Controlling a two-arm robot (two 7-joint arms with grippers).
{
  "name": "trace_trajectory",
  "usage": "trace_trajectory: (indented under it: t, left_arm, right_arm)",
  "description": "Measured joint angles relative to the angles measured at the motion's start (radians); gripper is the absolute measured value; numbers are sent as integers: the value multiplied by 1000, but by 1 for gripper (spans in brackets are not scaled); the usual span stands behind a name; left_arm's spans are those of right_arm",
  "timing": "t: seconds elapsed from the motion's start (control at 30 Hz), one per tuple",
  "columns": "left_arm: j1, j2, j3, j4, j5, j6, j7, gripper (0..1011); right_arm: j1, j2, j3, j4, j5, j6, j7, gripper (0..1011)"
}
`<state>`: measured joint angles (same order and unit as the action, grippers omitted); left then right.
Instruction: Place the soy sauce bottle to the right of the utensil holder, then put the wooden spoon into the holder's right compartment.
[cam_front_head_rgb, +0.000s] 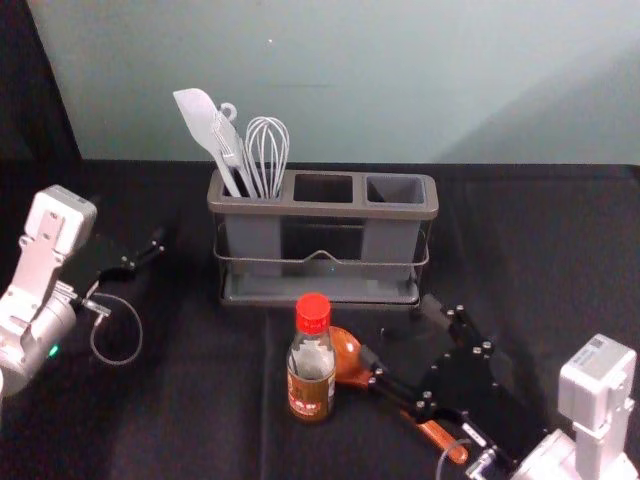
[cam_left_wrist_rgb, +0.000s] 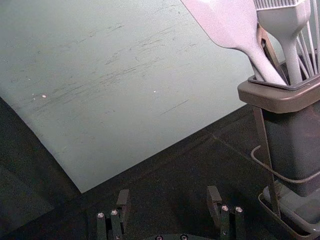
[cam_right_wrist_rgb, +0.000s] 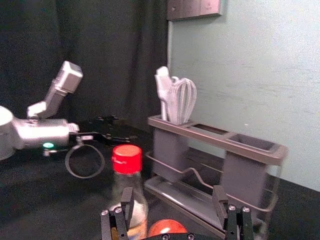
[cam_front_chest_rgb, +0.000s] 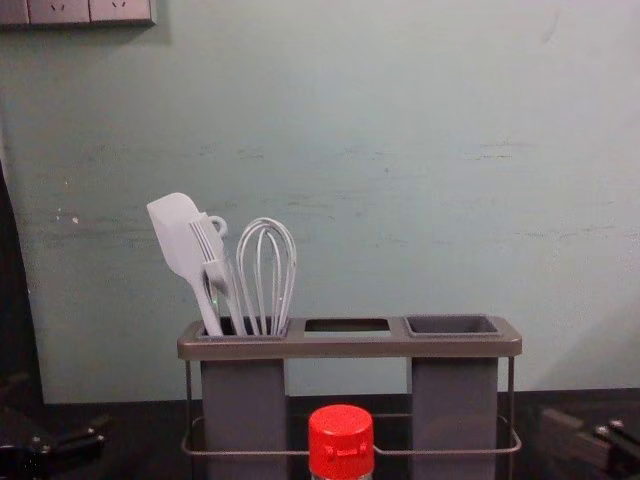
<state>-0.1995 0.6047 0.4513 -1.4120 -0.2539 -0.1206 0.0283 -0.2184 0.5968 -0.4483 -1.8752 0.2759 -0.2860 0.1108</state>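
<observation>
Nearest, the wooden spoon (cam_front_head_rgb: 442, 436) lies on the black-covered table (cam_front_head_rgb: 210, 400), its handle end close to the robot. Clock positions are centred on the holder, 12 o'clock being away from the robot; the handle runs from the bowl toward between 4 and 5 o'clock. The soy sauce bottle (cam_front_head_rgb: 311, 372) stands upright at 6 o'clock, just beside the bowl, red cap on top.

The right gripper (cam_front_head_rgb: 398, 330) is at 5 o'clock, fingers spread apart. One finger overlaps the spoon in the head view; contact cannot be determined. The left gripper (cam_front_head_rgb: 150, 250) is parked at 9 o'clock, fingers also spread.

Beyond the bottle is the utensil holder (cam_front_head_rgb: 322, 208). Its 9 o'clock compartment (cam_front_chest_rgb: 243, 405) contains a spatula (cam_front_chest_rgb: 175, 230), a brush (cam_front_chest_rgb: 212, 255) and a whisk (cam_front_chest_rgb: 266, 265). Farthest, a socket panel (cam_front_chest_rgb: 75, 10) is mounted on the wall (cam_front_chest_rgb: 400, 150) at 11 o'clock.
</observation>
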Motion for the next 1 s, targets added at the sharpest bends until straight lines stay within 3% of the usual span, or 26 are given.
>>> trace_trajectory:
  t: [0.43,1.0]
  left_arm:
    - [0,0,0,0,0,0,0,1000]
    - [0,0,0,0,0,0,0,1000]
  right_arm:
    - [56,-47,-24,3,64,67,125,1004]
    - [168,-152,-57,89,24,136,193,1004]
